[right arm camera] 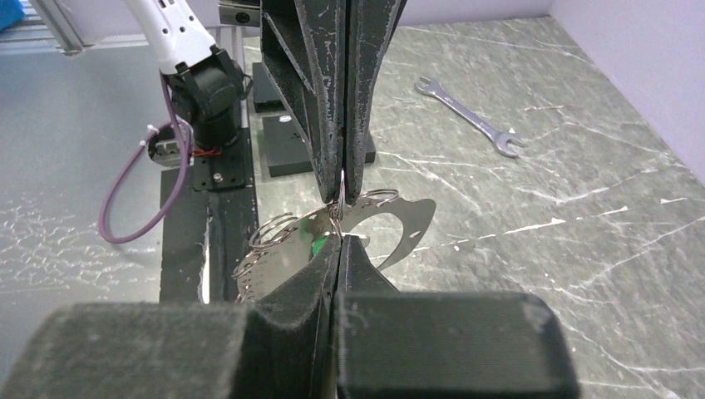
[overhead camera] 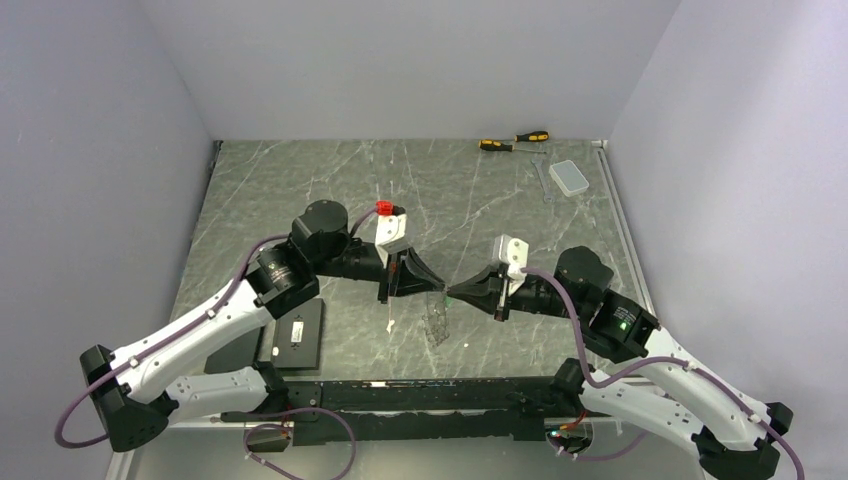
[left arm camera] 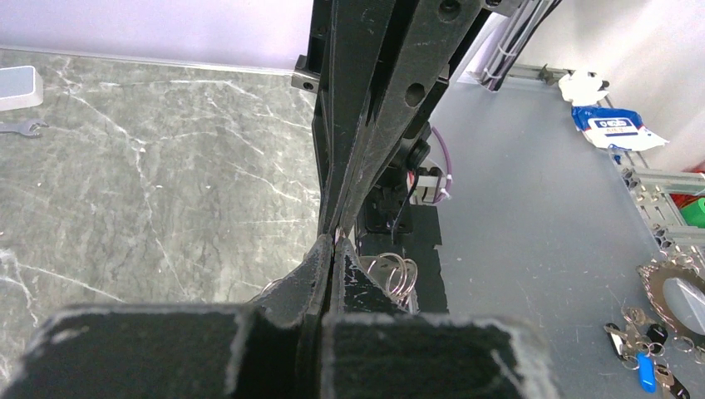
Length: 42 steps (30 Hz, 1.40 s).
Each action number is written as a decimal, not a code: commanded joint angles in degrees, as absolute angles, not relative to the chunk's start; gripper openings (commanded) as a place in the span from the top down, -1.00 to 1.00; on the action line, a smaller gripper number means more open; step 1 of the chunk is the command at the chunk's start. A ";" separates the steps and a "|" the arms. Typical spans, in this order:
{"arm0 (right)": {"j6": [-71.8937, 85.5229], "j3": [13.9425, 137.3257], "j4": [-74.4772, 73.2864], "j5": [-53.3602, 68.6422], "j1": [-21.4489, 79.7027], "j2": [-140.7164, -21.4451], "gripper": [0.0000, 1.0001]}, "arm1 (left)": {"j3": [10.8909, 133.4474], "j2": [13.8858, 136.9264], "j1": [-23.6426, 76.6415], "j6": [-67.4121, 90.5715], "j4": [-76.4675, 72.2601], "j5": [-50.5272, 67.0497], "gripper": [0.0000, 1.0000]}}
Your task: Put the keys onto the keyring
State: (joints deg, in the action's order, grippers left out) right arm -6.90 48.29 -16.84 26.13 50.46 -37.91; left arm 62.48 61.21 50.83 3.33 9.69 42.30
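The keyring (overhead camera: 436,322) hangs above the table between the two arms; it is a thin grey plate with a wide open centre (right arm camera: 409,223). Small wire loops (right arm camera: 264,241) sit along its toothed rim (left arm camera: 399,273). The green head of a key (right arm camera: 317,245) shows against the plate, just left of my right fingers. My left gripper (overhead camera: 438,287) (left arm camera: 334,241) (right arm camera: 342,189) is shut on a thin wire loop at the keyring's top. My right gripper (overhead camera: 453,294) (right arm camera: 341,238) faces it tip to tip and is shut on the same loop. The key's blade is hidden.
At the back right lie a silver wrench (overhead camera: 541,178) (right arm camera: 470,116), two yellow-and-black screwdrivers (overhead camera: 512,141) and a clear box (overhead camera: 570,177). A flat black box (overhead camera: 300,335) lies near the left arm. Off the table, another ring with keys (left arm camera: 665,293) rests on a grey surface.
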 commanded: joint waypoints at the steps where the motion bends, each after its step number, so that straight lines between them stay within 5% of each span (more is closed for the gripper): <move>1: -6.48 48.21 -17.04 26.20 50.45 -38.08 1.00 | 62.25 58.74 50.72 6.56 1.01 42.20 1.00; 19: -5.91 48.29 -11.84 27.08 50.45 -40.64 1.00 | 58.16 62.24 50.77 12.48 -14.75 43.53 1.00; 25: -6.76 49.31 -16.57 24.73 50.45 -37.99 0.40 | 57.67 62.14 50.77 11.84 -13.63 42.68 1.00; 42: -5.74 47.57 -12.85 21.02 50.45 -34.16 0.35 | 55.69 61.67 50.77 13.69 -17.46 41.57 1.00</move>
